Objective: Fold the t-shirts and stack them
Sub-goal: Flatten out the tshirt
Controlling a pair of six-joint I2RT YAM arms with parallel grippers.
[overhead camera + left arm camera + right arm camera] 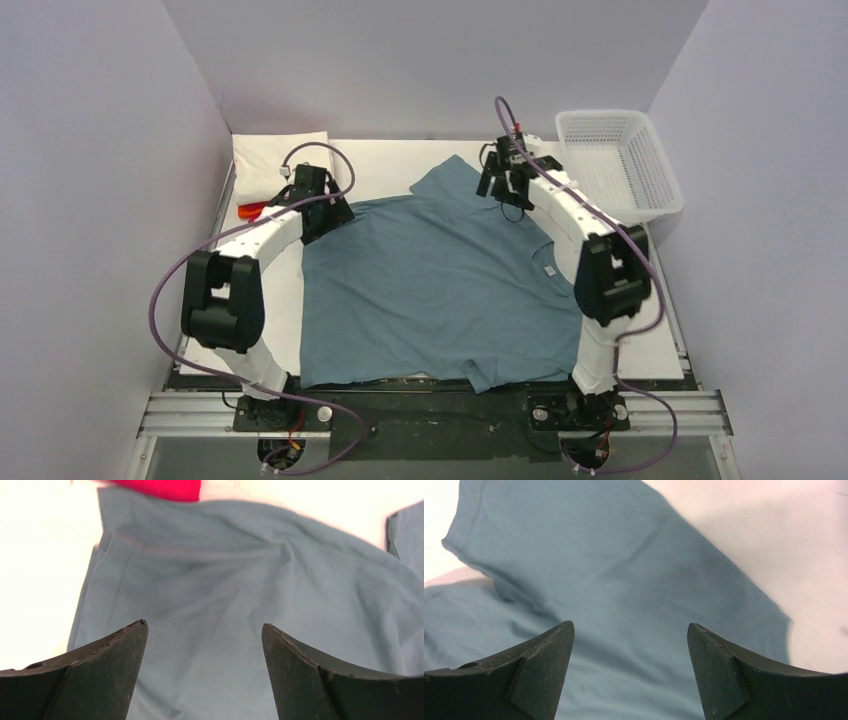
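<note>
T-shirt [440,290] in teal flat under wide-apart left fingers [100,680] and right fingers [539,680]; cream shirt [270,165] far left, basket [612,160] far right.

Left arm [262,232] covers most of an orange shirt [250,210] just beside the cream-white shirt [272,160]; right arm [570,205] hides the right edge of the teal shirt [430,280]. The wrist views' bottom edges crop the left fingers [100,680] and right fingers [534,680].

Bright, even light — wrist backgrounds overexposed
</note>
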